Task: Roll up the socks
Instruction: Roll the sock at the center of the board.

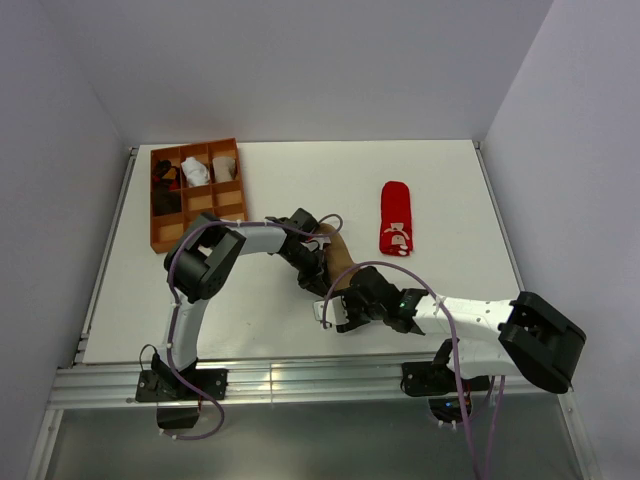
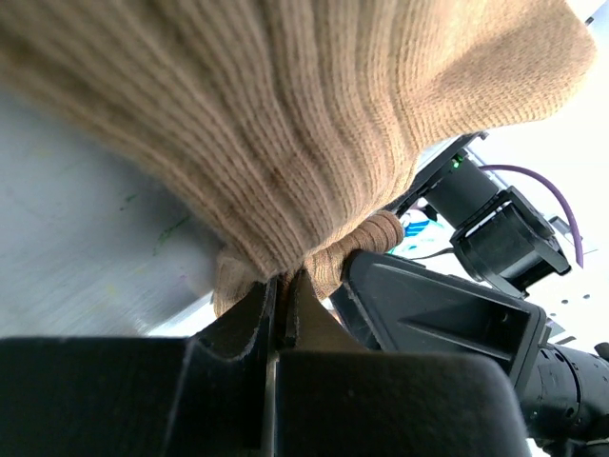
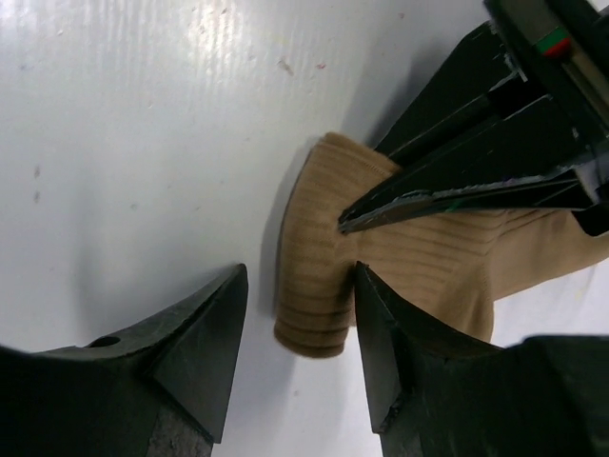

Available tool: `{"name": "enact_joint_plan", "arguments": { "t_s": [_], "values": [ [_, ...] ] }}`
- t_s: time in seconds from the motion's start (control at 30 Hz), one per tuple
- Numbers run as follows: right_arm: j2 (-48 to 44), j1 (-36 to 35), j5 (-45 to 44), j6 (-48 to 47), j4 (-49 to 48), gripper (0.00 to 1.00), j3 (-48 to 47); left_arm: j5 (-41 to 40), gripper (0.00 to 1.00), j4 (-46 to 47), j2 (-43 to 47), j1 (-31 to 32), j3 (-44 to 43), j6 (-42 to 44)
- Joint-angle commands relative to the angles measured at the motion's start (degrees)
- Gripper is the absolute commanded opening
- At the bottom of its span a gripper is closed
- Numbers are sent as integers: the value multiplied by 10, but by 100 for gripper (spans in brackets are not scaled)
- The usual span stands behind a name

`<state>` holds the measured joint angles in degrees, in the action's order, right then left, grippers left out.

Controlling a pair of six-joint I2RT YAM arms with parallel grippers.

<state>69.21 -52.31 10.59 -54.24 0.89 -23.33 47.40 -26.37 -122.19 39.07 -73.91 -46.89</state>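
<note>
Now rolling tan sock (image 3: 324,248), pinched in left gripper (image 2: 283,286), flanked at 6 o'clock end by open right gripper (image 3: 299,276). Next: clamp, turn.

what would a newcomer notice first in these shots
The tan sock, mid-table, pinched in the shut left hand, with the open right hand around its folded end. Then the red sock lying alone to the right, and the orange tray at far left.

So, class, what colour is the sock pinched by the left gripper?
Plain tan sock, ribbed; best seen in the left wrist view.
</note>
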Motion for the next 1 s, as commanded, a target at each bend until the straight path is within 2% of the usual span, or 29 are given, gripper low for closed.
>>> {"name": "enact_joint_plan", "arguments": {
  "t_s": [0.0,0.1,0.13,0.17,0.27,0.33,0.37,0.4,0.53,0.6,0.7,0.87,0.97],
  "values": [
    [31,-6,-18,0,-26,55,-13,-56,0,-28,-21,0,6,33],
    [44,-6,-20,7,-34,46,-20,-52,0,-26,-17,0,12,35],
    [49,-5,-21,13,-32,33,-26,-49,0,-22,-16,0,15,35],
    [53,-5,-20,19,-29,28,-31,-48,0,-21,-15,0,17,36],
    [76,-3,-22,35,8,25,-58,-45,2,-16,-3,0,22,43],
    [76,6,14,45,62,21,-86,-56,10,-17,6,-1,22,50],
    [75,15,31,47,82,20,-94,-59,12,-15,16,-2,24,49],
    [76,33,48,48,129,20,-106,-71,19,-13,21,-4,25,50],
    [108,89,158,48,254,19,-188,-113,32,11,60,-15,39,42],
    [137,109,178,43,305,18,-217,-123,36,43,85,-25,59,29],
    [172,139,222,27,363,18,-242,-149,40,79,112,-36,82,16],
    [238,186,262,18,420,19,-275,-215,39,141,174,-49,137,-7],
    [299,206,307,-10,501,19,-326,-249,37,173,209,-49,164,-9]
  ]
}}
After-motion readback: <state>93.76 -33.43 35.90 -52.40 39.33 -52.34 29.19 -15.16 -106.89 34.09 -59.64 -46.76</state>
